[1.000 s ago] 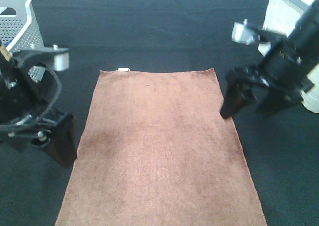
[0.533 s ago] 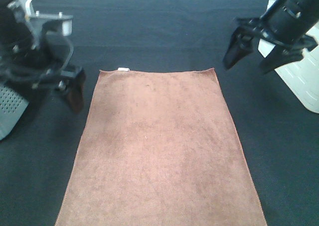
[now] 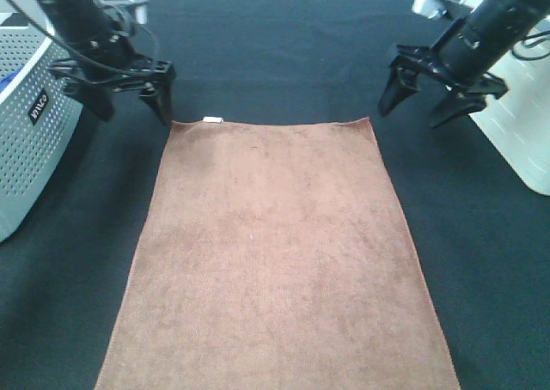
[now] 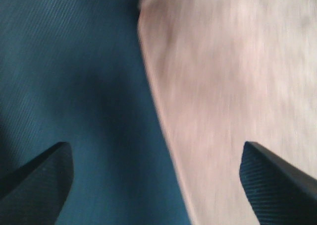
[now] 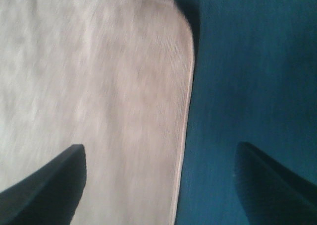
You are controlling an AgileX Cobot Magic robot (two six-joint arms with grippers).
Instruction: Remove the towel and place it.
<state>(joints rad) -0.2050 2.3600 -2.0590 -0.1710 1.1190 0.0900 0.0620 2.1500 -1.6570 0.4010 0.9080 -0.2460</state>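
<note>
Both arms have swung toward the table's [image 3: 275,46] far edge over the last half second. Your left claw [image 3: 133,111] now hangs at the far-left corner of the towel [image 3: 275,252], and your right claw [image 3: 412,113] at its far-right corner. Each claw is spread wide apart and grips nothing.

Your wrist views, both blurred, show what the high camera does not. On each side the towel's hem runs between the fingers, with one finger over brown cloth and the other over bare dark table. Whether the tips touch down, you cannot tell.

Only the high view shows the white tag [image 3: 212,119] at the far-left corner, just beside the left claw. It also shows the grey perforated basket [image 3: 34,141] at the table's left edge, close to the left arm, and a white container [image 3: 524,141] at the right edge, beside the right arm.

Bare table lies open beyond the towel's far hem. The towel lies flat down the middle, running to the near edge.
</note>
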